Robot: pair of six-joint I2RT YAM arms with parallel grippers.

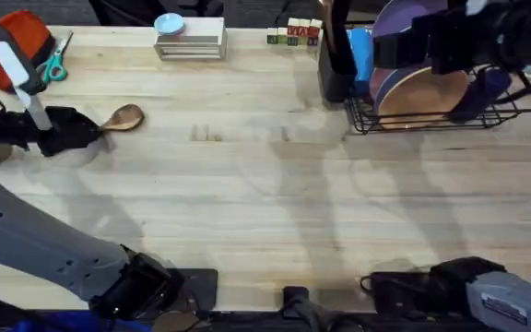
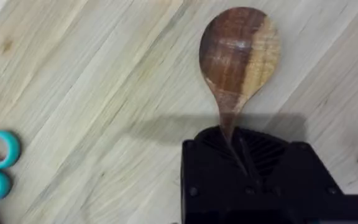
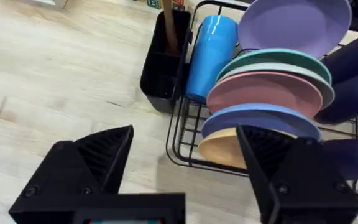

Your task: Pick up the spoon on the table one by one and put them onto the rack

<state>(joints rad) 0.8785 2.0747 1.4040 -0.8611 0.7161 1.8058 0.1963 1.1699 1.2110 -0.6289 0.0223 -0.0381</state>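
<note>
Left hand: left hand [image 1: 79, 131] sits at the left of the overhead frame, clenched on the handle of a spoon [image 2: 238, 53].
Spoon: its oval bowl [image 1: 124, 117] points right, just over the counter [image 1: 247, 194].
Right hand: right hand [image 3: 185, 168] hangs released, fingers wide apart, over the counter beside the rack [image 3: 185, 134].
Rack: upper right of the overhead frame, with plates [image 3: 272, 93], a blue cup [image 3: 210, 56] and a black holder [image 3: 163, 68] with a wooden handle [image 3: 168, 25] standing in it.
Scissors: teal scissors [image 1: 55, 65] lie at the upper left.
</note>
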